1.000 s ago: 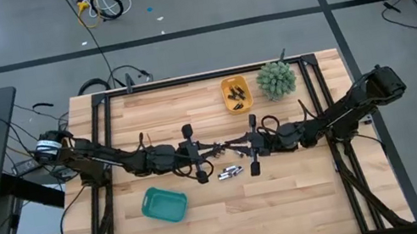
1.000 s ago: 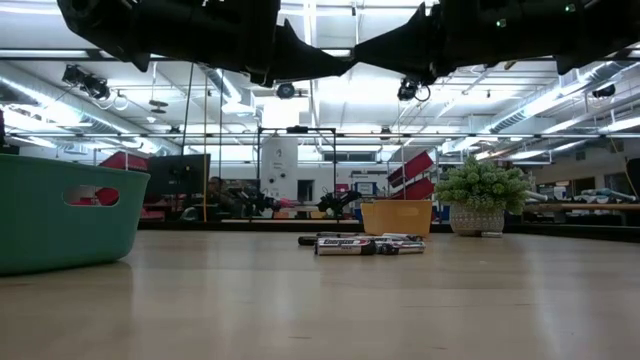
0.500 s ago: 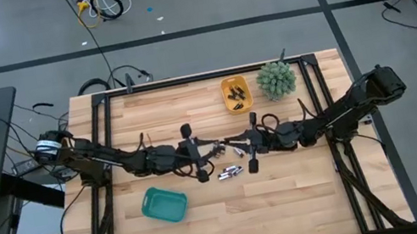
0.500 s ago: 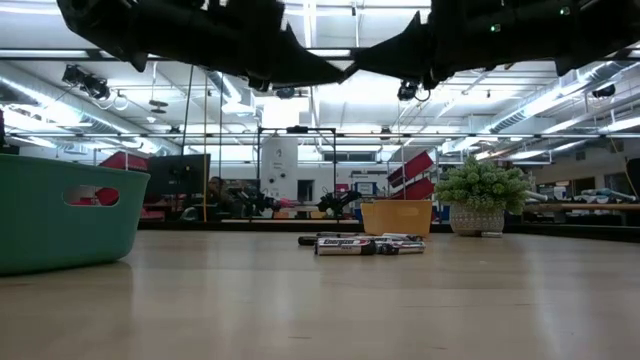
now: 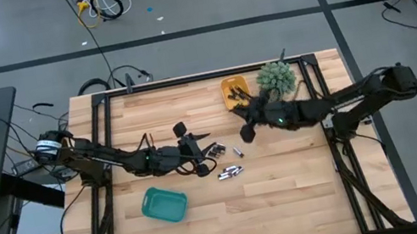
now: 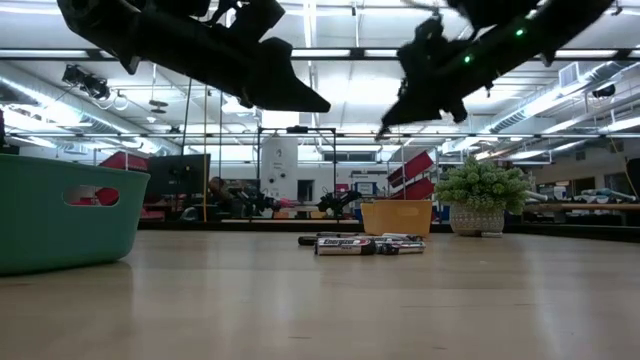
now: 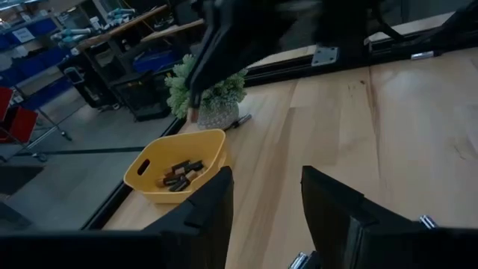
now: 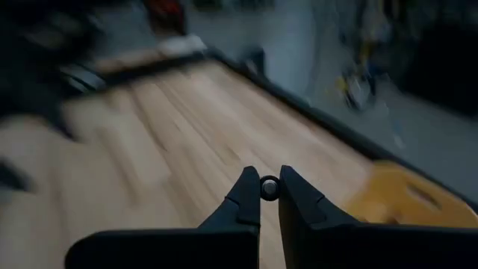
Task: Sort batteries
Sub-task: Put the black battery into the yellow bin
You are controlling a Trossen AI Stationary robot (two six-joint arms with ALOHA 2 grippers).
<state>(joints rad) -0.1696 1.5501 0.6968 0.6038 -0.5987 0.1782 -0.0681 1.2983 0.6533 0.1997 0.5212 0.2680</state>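
Only R wrist cam shows right gripper [image 8: 269, 196] pinching battery [image 8: 269, 188].

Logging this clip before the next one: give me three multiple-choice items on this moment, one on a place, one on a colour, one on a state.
1. Where do the loose batteries lie?
A. in the teal tray
B. on the bare table near its middle
C. on the floor

2. What colour is the tray beside the plant?
A. yellow
B. red
C. white

3. What is the right end effector doing?
A. standing wide open
B. gripping the plant
C. shut on a battery

Answers: 1 B, the high view shows them on the wood; 2 A, the tray is yellow; 3 C, the right wrist view shows a cell pinched between its fingers.
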